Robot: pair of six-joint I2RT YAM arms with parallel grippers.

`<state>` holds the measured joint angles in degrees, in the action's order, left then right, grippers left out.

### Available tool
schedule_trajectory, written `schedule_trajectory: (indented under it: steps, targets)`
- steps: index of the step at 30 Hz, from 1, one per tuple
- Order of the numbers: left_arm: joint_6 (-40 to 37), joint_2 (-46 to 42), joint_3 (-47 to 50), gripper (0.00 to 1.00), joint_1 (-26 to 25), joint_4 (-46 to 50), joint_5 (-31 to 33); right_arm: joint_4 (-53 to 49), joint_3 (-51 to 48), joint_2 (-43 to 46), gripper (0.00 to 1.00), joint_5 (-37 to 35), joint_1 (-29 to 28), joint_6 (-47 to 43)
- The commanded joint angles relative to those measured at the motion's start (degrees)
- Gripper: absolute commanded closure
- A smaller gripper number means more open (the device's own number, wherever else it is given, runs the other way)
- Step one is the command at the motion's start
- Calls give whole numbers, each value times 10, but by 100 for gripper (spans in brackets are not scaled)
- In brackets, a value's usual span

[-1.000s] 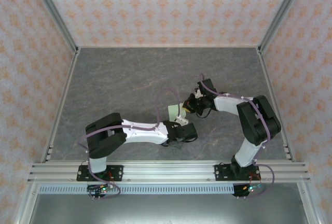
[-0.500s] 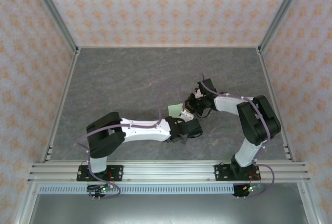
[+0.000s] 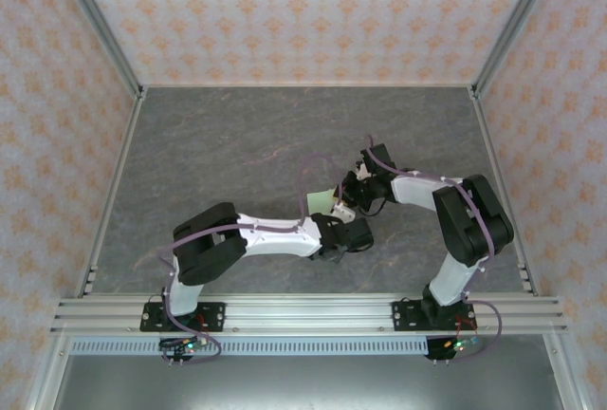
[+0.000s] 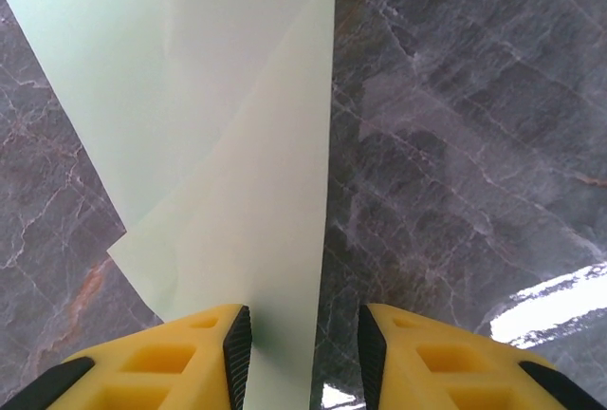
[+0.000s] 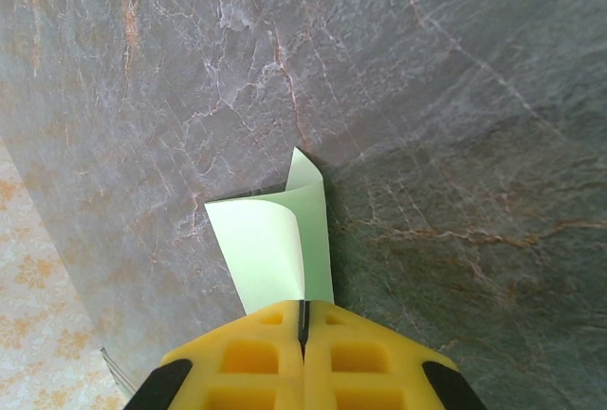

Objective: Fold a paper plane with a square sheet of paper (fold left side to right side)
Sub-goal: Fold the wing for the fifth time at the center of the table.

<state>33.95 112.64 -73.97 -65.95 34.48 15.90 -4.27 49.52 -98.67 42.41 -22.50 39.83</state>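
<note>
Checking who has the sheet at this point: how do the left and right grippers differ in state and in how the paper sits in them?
The left gripper has its jaws apart, with a gap beside the paper; the right gripper is shut on the paper. A broad curled stretch of paper spreads ahead of the left gripper; a small curled piece sticks out of the right gripper. Both have yellow fingers, and the paper runs between each pair.

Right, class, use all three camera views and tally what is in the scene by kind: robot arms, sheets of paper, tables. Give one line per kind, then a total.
robot arms: 2, the left arm and the right arm
pale green sheet of paper: 1
grey marbled table: 1
Total: 4
</note>
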Motion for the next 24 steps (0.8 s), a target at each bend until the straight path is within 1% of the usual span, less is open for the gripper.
schedule_trajectory:
  steps: [1, 4, 10, 17, 21, 24]
  targets:
    - [-9, 9, -19, 62, 10, 19, 39, -7, 11, 2, 99, -6, -5, 1]
    - [-10, 12, -21, 66, 13, 17, 39, -8, 11, 0, 99, -4, -5, 0]
    - [-9, 14, -21, 78, 13, 13, 32, -8, 11, -2, 99, -6, -5, 0]
    - [-4, 8, -10, 83, 13, -10, 0, -15, 21, -6, 97, -12, -6, -4]
    - [4, -4, 6, 88, 19, -25, -16, -25, 30, 9, 94, -23, -4, -10]
    - [11, -25, 32, 91, 28, -50, -32, -37, 36, 40, 91, -37, 4, -15]
